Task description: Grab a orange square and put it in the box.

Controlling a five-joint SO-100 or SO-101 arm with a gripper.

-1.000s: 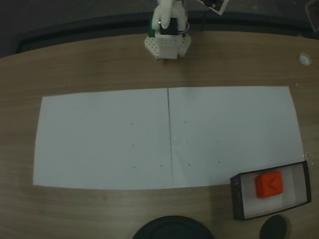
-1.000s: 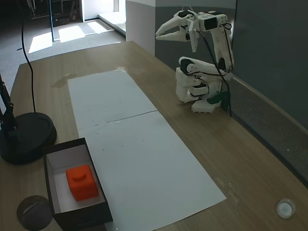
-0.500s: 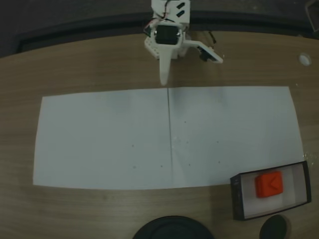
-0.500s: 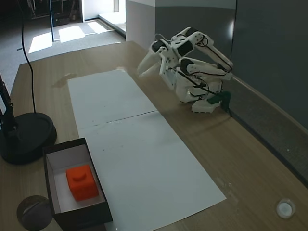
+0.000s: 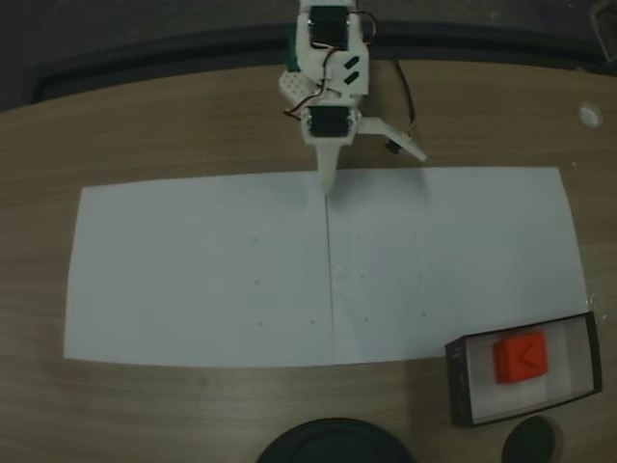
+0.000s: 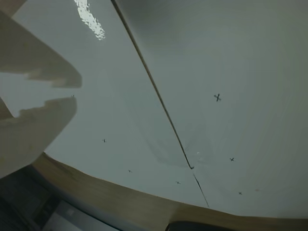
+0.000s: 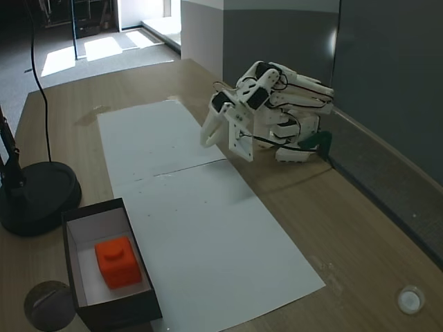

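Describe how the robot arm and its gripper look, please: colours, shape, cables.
The arm is white plastic with black servo blocks at the joints, thin dark cables along it, and a green clamp at its base. The gripper has two long, tapering white fingers.

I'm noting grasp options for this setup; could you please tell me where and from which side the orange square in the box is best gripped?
Grip the orange square across two opposite flat side faces, coming straight down from above. It sits inside the box, whose walls block a sideways approach, while its top is open. White floor shows around the cube, probably leaving room for the fingers.
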